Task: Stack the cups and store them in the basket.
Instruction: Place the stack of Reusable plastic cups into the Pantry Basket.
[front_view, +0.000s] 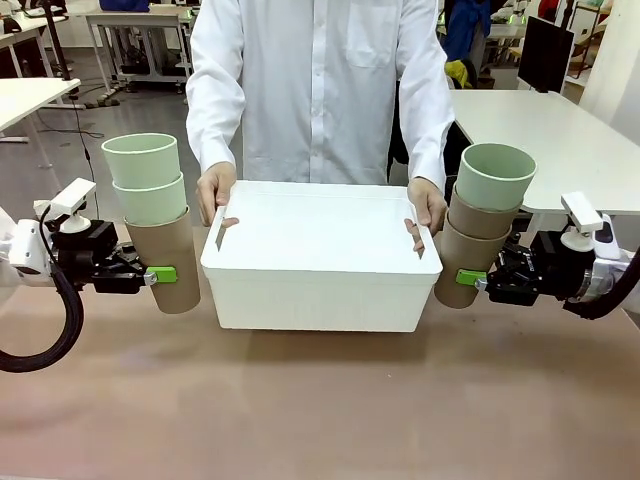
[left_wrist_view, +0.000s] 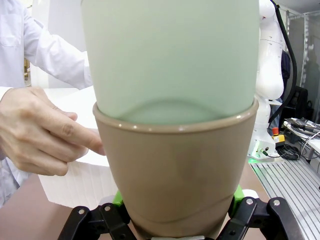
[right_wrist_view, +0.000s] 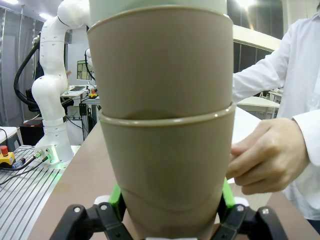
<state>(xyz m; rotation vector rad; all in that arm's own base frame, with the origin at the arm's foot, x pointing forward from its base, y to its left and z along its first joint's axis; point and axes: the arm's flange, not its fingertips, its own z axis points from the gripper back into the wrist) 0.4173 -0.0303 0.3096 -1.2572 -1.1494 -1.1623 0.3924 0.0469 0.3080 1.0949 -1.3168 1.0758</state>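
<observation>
bench (front_view: 320, 410): flat brown surface below the raised basket
basket (front_view: 318, 295): large white rectangular plastic bin with a rolled rim, above the middle of the bench
person's hands: one hand (front_view: 215, 192) and the other hand (front_view: 428, 205) grip the basket's two short ends
left stack (front_view: 155, 215): two pale mint green tapered tumblers nested in a brown-taupe one, just beside the basket's left end, leaning slightly away from it
right stack (front_view: 480, 225): one mint tumbler nested in two brown-taupe ones, just beside the basket's right end, tilted outward
left gripper (front_view: 160, 274): pinching the bottom cup of the left stack near its base
right gripper (front_view: 470, 277): pinching the bottom cup of the right stack near its base
</observation>
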